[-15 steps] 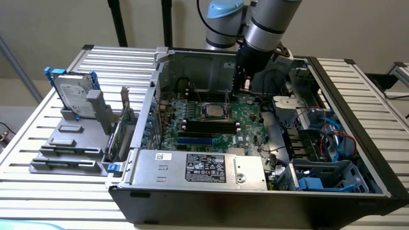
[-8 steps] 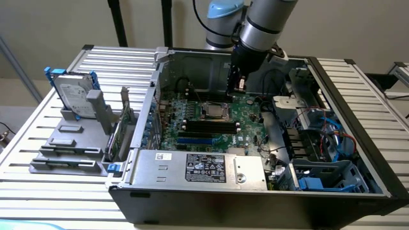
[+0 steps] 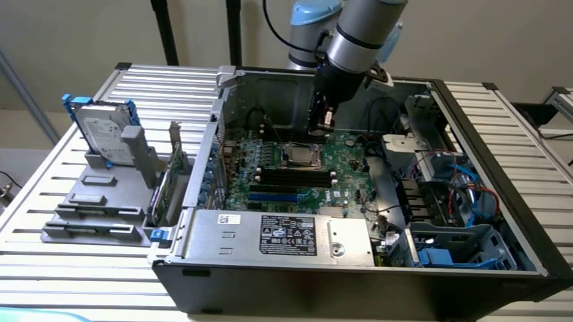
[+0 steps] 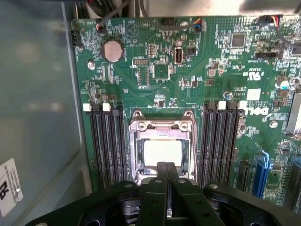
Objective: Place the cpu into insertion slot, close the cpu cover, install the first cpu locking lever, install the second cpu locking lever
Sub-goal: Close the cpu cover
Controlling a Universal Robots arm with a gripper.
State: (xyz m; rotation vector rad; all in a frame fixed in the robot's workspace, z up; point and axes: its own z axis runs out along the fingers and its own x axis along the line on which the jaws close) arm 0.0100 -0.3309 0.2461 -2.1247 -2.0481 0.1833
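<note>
Slatted silver metal table [image 3: 501, 114] carrying an open black desktop computer case [image 3: 358, 288], as we see it in the exterior view. At that view's left we note a grey plastic stand [image 3: 107, 201] holding a silver hard drive in a blue bracket [image 3: 96, 127]. Inside the case lie a green motherboard [image 4: 211, 61] and, along the near wall, a silver boxed power supply [image 3: 278, 233]. The grey robot arm [image 3: 358, 33] hangs into the case, with its black gripper [image 4: 165, 165] low over the board. In the wrist view we see the two fingers pressed together with nothing between them, their tips over the edge of the square grey-rimmed insertion slot [image 3: 300, 155] (whether they touch it we cannot tell). The small flat pale tan-silver cpu [image 4: 162, 150] sits in that slot, between two banks of long black memory slots [image 4: 107, 141]. The thin silvery metal cpu cover [image 4: 162, 126] appears to lie flat around the chip, whose face shows through its central window. A round silver coin battery [image 4: 112, 50] sits well apart from the slot.
</note>
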